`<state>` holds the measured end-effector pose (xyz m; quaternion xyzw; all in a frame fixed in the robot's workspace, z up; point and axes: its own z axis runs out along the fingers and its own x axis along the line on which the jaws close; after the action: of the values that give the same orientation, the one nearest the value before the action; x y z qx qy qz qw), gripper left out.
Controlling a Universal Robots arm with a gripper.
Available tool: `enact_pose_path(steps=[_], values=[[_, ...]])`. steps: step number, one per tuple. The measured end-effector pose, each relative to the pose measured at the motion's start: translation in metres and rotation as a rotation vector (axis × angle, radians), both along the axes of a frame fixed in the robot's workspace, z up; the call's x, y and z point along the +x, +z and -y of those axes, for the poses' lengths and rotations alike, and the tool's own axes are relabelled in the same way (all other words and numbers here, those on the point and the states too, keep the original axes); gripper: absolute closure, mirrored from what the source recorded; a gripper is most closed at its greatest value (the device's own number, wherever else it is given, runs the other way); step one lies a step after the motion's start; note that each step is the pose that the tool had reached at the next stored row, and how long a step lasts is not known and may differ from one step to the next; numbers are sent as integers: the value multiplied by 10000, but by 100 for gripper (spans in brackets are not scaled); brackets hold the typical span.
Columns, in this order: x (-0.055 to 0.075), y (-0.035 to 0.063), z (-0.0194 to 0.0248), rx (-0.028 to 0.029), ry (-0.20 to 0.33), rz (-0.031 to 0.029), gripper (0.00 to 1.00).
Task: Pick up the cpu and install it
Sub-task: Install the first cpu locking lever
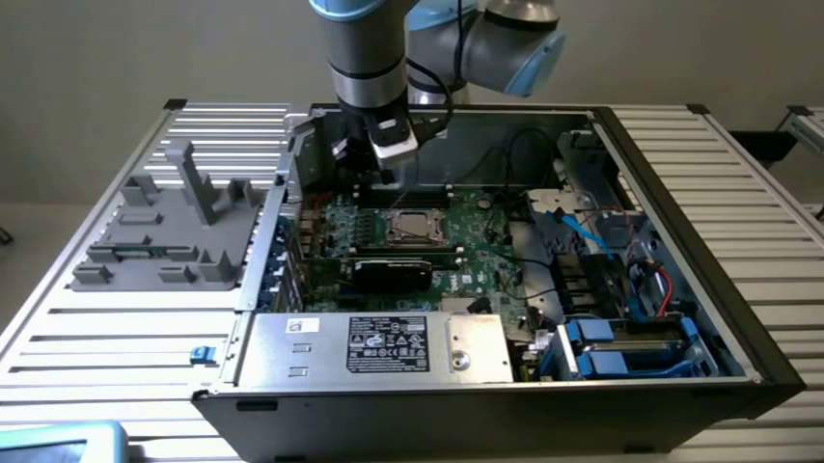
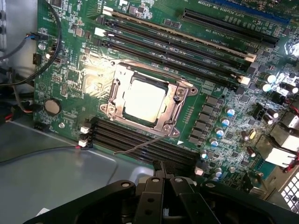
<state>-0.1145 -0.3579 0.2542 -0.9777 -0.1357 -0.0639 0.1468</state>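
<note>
Now: claw (image 1: 384, 177) closed above motherboard (image 2: 70, 74); cpu (image 2: 145, 100) sits in socket (image 2: 180, 95); black label (image 1: 386, 344) on silver box (image 1: 477, 352) unreadable.

Plain beige-grey wall (image 1: 154, 48) across top of frame, soft even light on it. Silver slatted aluminium surface (image 1: 754, 207) spans L to R below, glare on slats lower L. 2nd slatted metal frame (image 1: 808, 123) at upper R edge.

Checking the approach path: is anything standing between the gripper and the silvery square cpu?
Nothing visible does. The silvery square cpu lies bare-topped inside the metal socket frame on the green motherboard; the shut gripper hangs above the board, open air between them.
</note>
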Motion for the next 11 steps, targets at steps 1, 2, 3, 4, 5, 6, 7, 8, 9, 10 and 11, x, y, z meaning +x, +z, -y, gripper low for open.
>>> enact_pose_path(steps=[1, 2, 3, 4, 5, 6, 7, 8, 9, 10, 11], values=[[1, -2, 0, 1, -162, 2, 89], [1, -5, 0, 2, -322, 2, 89], [0, -9, 1, 4, -481, 2, 89], [0, -12, 1, 6, -653, 1, 89], [0, -16, 0, 9, -821, 1, 89], [0, -21, 0, 13, -988, 1, 89], [0, -27, 0, 17, -1151, 2, 89], [1, -33, 0, 20, -1312, 2, 89], [1, -39, 0, 21, -1477, 1, 89], [0, -43, 0, 23, -1625, 1, 89], [-1, -44, 0, 26, -1745, -1, 89]])
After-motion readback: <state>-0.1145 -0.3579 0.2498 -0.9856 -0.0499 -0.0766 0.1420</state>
